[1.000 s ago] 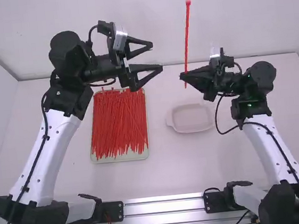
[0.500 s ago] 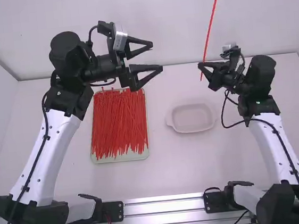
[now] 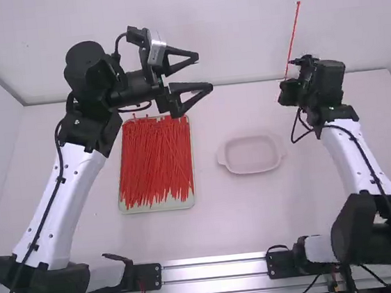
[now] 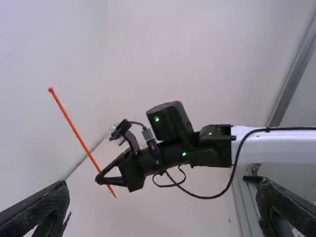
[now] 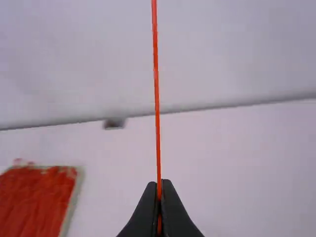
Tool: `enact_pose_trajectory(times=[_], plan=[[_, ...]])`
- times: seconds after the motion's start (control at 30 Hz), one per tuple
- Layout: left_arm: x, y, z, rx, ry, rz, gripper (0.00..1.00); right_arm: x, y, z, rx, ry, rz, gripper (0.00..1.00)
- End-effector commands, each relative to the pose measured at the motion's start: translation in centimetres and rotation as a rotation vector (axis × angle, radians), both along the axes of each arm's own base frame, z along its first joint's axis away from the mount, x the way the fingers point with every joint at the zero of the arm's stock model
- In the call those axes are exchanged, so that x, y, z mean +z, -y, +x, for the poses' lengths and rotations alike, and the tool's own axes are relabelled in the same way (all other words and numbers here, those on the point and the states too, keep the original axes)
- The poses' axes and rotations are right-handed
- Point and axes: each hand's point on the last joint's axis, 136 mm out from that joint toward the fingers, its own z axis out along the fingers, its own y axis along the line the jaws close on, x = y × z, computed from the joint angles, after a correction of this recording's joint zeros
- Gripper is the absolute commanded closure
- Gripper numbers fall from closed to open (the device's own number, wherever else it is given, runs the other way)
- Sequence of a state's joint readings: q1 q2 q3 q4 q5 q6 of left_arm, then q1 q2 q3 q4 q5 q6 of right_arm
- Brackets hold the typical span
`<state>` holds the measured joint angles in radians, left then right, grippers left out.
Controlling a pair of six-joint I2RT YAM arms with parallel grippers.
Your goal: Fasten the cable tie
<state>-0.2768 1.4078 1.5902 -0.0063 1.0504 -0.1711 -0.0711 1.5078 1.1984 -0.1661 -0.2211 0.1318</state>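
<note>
Counter [image 3: 257,203], white: tray of red ties [image 3: 155,161] left of centre, pale dish [image 3: 250,153] right of centre. Left claw [image 3: 205,72]: spread wide and holding nothing, above the tray's far end. Right claw [image 5: 159,185]: pinched on one cable tie [image 5: 155,74] near its lower end, above the counter's far right. Risk: the long free length could pivot in so narrow a pinch and miss the handover.

White links [image 3: 64,195], bulky black joints [image 3: 89,70], thin looping black cables [image 4: 195,196], 3 green lights [image 4: 157,119], black tapered fingers [image 5: 148,207].
</note>
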Motion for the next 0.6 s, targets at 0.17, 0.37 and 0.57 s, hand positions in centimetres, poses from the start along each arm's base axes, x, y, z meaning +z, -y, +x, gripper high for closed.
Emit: enact_pose_trajectory(times=[0.17, 0.37, 0.57], plan=[[-0.1, -0.3, 0.9, 0.051, 0.003, -0.003, 0.01, 1.5, 4.8, -1.1, -0.423, -0.055, -0.316, 1.00], [-0.2, -1.1, 3.0, 0.180, -0.035, -0.016, 0.01, 4.0, 1.5, -3.5, -0.526, -0.028, -0.514, 1.00], [0.2, -1.5, 3.8, 0.230, -0.067, -0.045, 0.01, 7.0, -3.6, -5.5, -0.545, 0.088, -0.632, 1.00]])
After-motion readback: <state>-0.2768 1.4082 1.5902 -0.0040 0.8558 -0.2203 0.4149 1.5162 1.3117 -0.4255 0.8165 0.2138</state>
